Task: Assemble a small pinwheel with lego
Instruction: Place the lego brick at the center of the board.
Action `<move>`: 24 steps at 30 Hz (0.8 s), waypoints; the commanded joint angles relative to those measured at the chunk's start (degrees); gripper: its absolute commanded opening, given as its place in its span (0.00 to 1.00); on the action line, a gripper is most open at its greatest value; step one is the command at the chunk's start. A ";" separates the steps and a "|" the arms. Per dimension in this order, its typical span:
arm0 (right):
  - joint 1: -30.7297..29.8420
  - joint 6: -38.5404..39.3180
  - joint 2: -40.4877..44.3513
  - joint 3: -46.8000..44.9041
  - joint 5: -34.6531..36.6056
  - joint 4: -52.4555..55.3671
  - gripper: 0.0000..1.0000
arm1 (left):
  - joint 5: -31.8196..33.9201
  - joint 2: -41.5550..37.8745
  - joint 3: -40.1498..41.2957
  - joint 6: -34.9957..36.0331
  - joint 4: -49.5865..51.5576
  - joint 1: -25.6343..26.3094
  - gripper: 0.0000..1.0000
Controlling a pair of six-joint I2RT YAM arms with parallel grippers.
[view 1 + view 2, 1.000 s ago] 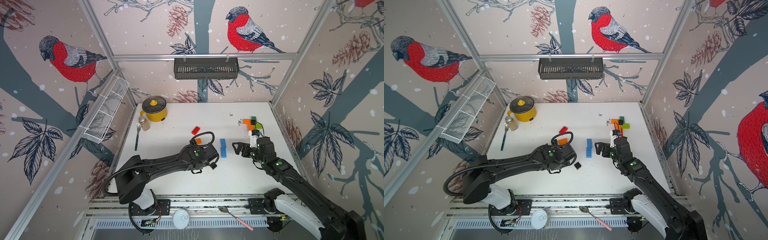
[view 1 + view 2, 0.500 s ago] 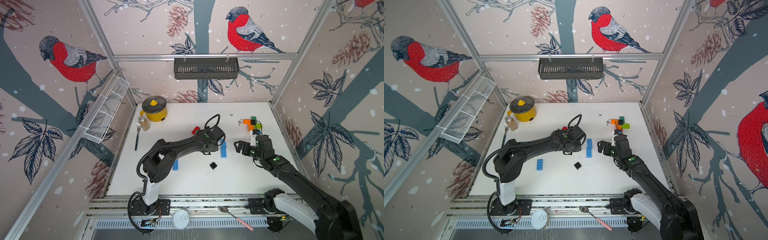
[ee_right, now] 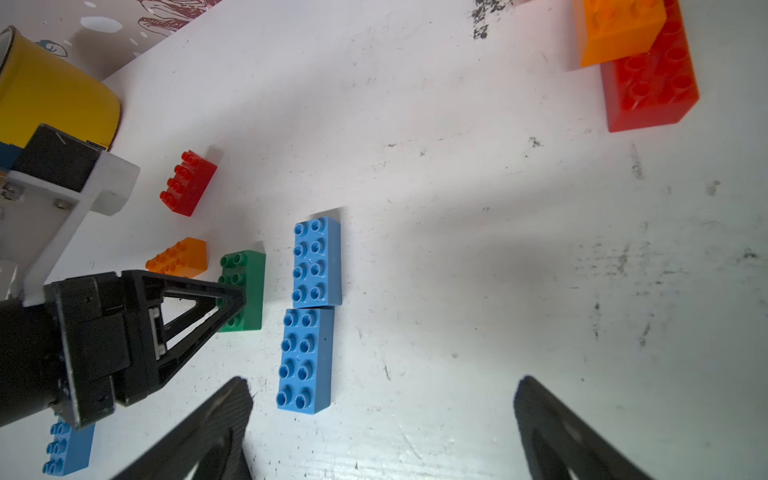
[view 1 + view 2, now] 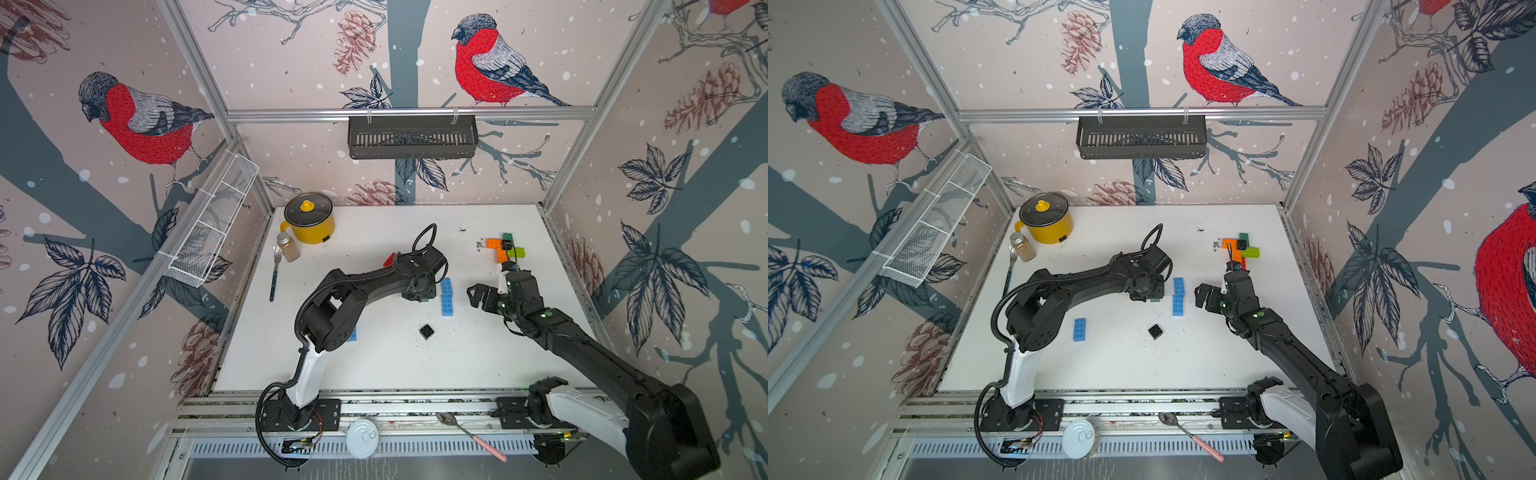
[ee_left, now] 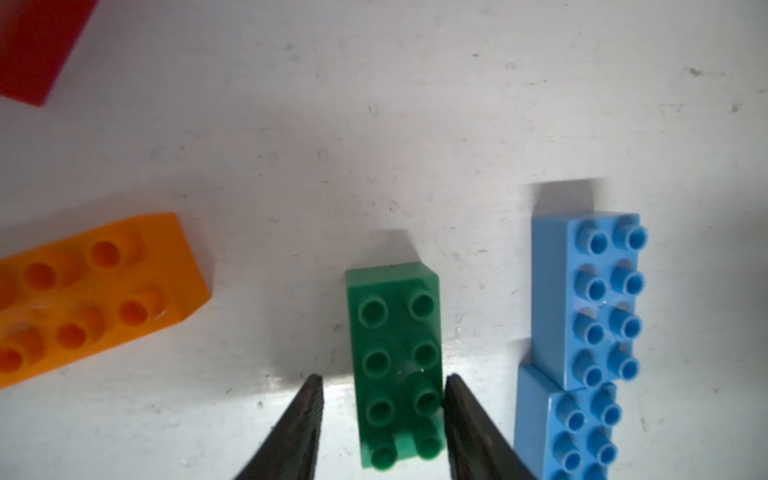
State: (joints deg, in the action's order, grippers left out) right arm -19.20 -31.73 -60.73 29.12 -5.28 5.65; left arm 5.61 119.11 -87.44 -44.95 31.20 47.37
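A dark green lego brick [image 5: 395, 365] lies flat on the white table [image 4: 374, 365]. My left gripper [image 5: 384, 378] stands open astride its near end, one finger at its side and the other a little apart. Two blue bricks [image 4: 446, 297] lie end to end just beside it. My right gripper [image 3: 382, 380] hangs wide open and empty, next to those blue bricks [image 3: 305, 359]. A loose orange brick [image 5: 91, 291] and a red brick [image 3: 189, 183] lie beyond the green one. A black square [image 4: 426, 331] sits toward the front. A joined cluster of orange, green, lime and red bricks [image 4: 505, 249] sits at the back right.
A third blue brick [image 4: 1079, 329] lies at the front left, by the left arm's elbow. A yellow pot [image 4: 309, 218], a spice jar [image 4: 288, 247] and a fork [image 4: 274, 274] stand at the back left. A spoon [image 4: 469, 434] and a white lid [image 4: 362, 432] lie on the front rail.
The left arm swung from the front centre toward the back, over the green brick, and its jaws opened wider. The right arm edged slightly.
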 commanded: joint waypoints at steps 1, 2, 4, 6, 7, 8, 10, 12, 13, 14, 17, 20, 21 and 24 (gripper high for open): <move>0.04 0.10 -1.57 0.29 3.02 -2.24 0.99 | -0.98 -2.61 -0.76 0.98 0.15 -0.27 0.53; 0.02 0.15 -2.72 0.70 3.42 -2.39 1.00 | -1.95 -4.36 -0.29 1.30 -0.69 -0.26 0.55; -0.21 0.23 -5.65 1.65 3.77 -3.02 0.99 | -3.23 -9.12 2.02 1.50 -3.28 -0.27 0.62; -0.56 0.27 -8.61 2.29 4.36 -3.87 0.94 | -4.74 -16.44 7.68 2.73 -8.67 -0.18 0.74; -0.71 0.34 -9.71 2.55 4.55 -4.35 0.90 | -4.98 -20.13 11.17 3.13 -11.22 -0.18 0.81; -1.08 0.39 -10.71 2.69 4.91 -4.82 0.87 | -4.95 -24.30 15.35 3.39 -14.13 -0.18 0.88; -1.60 0.49 -13.46 2.99 5.41 -5.86 0.79 | -5.92 -32.24 23.25 4.84 -20.29 -0.27 0.97; -1.94 0.74 -16.30 4.09 6.23 -6.26 0.65 | -6.61 -40.03 31.10 6.68 -26.00 -0.27 0.97; -2.03 0.90 -17.53 4.67 6.49 -6.39 0.59 | -6.79 -42.73 35.36 6.99 -28.36 -0.34 0.97; -2.16 0.98 -19.17 5.26 6.67 -6.68 0.53 | -6.87 -45.64 38.89 7.19 -30.74 -0.35 0.97; -2.31 1.29 -23.61 7.26 6.71 -6.83 0.40 | -5.68 -52.01 46.53 6.08 -34.58 -0.50 0.97; -2.69 1.03 -26.27 8.11 5.43 -8.20 0.37 | -4.29 -55.42 49.27 5.76 -34.18 -0.75 0.97; -3.08 0.87 -27.05 8.50 5.24 -8.45 0.36 | -3.40 -55.80 49.42 5.73 -33.38 -0.87 0.97; -4.38 0.26 -29.18 9.55 4.90 -8.87 0.34 | -2.29 -54.97 48.90 5.77 -31.62 -1.31 0.97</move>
State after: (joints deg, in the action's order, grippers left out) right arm -22.83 -31.29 -88.58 37.78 0.01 -1.08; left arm 1.32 63.90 -38.46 -39.42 2.02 46.39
